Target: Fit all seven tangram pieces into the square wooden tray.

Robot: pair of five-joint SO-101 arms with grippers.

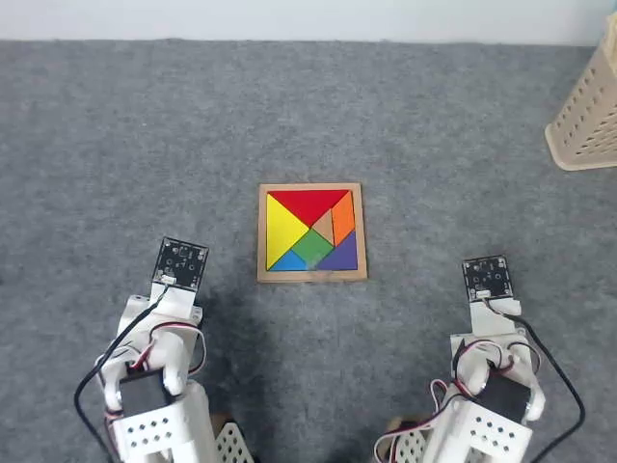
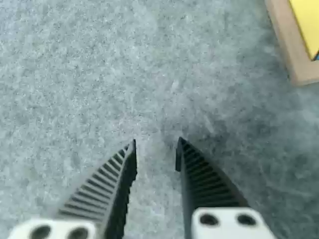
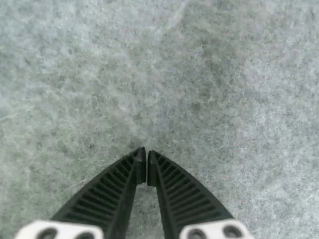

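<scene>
the grey felt-covered tabletop is carrying everything here. a cream slotted basket is standing at its far right edge, well apart from the rest.

the square wooden tray is lying flat near the middle of the tabletop, between the two arms and a little beyond them. all seven pieces are sitting inside it, filling the square: the red triangle along the far side, the yellow triangle along the left side, the purple triangle in the near right corner, the orange parallelogram against the right side, the green square near the middle, the blue triangle in the near left corner, and the small tan triangle at the centre.

the left gripper is hanging over bare felt near the tray's near left corner, its jaws slightly parted and gripping nothing. the right gripper is hanging over bare felt too, clenched on nothing.

the task is looking finished. the risk now is disturbing it: a left arm swinging past could be catching the rim, shoving the tray across the felt and jolting a piece up out of its seat.
</scene>
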